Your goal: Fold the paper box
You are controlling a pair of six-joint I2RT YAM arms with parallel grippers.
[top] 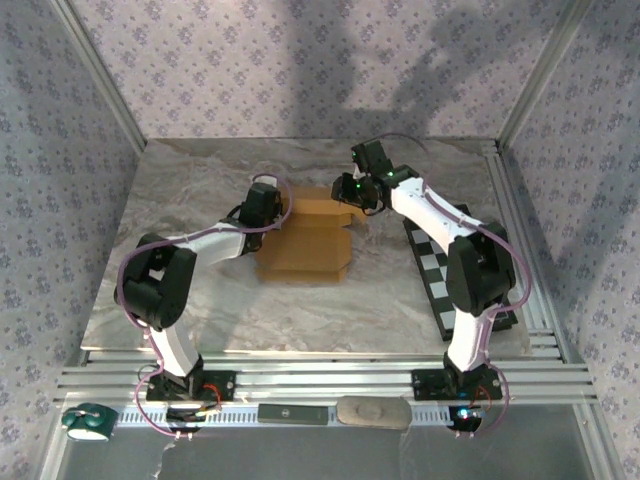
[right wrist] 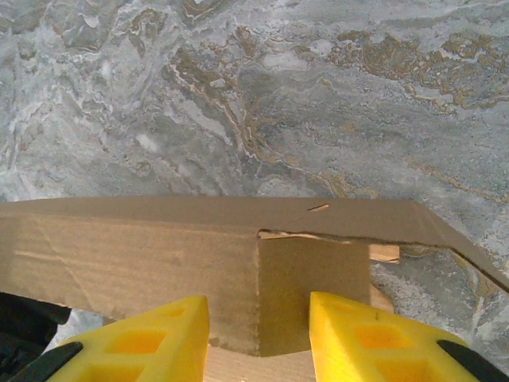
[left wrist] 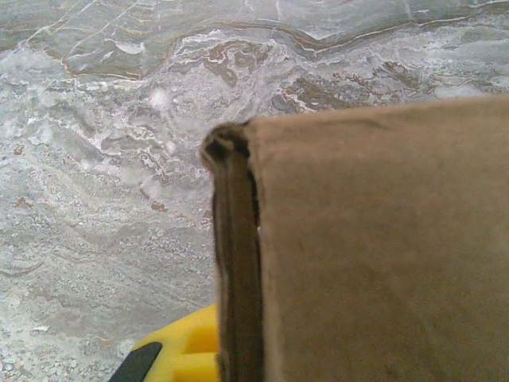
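The tan paper box point(top: 303, 243) lies partly folded in the middle of the marble table. My left gripper point(top: 278, 214) is at the box's left side, shut on a folded cardboard wall point(left wrist: 236, 263). One yellow finger point(left wrist: 179, 354) shows left of that wall, and the cardboard hides the other. My right gripper point(top: 353, 198) is at the box's far right corner. In the right wrist view its yellow fingers point(right wrist: 159, 342) stand apart, open, on either side of an upright corner of the paper box point(right wrist: 258, 286), under a long flap point(right wrist: 238, 213).
A black-and-white checkered board point(top: 440, 272) lies to the right of the box, under the right arm. On the front rail sit a tape roll point(top: 88, 422), a black bar point(top: 293, 413) and a grey pad point(top: 372, 411). Patterned walls enclose the table point(top: 200, 180).
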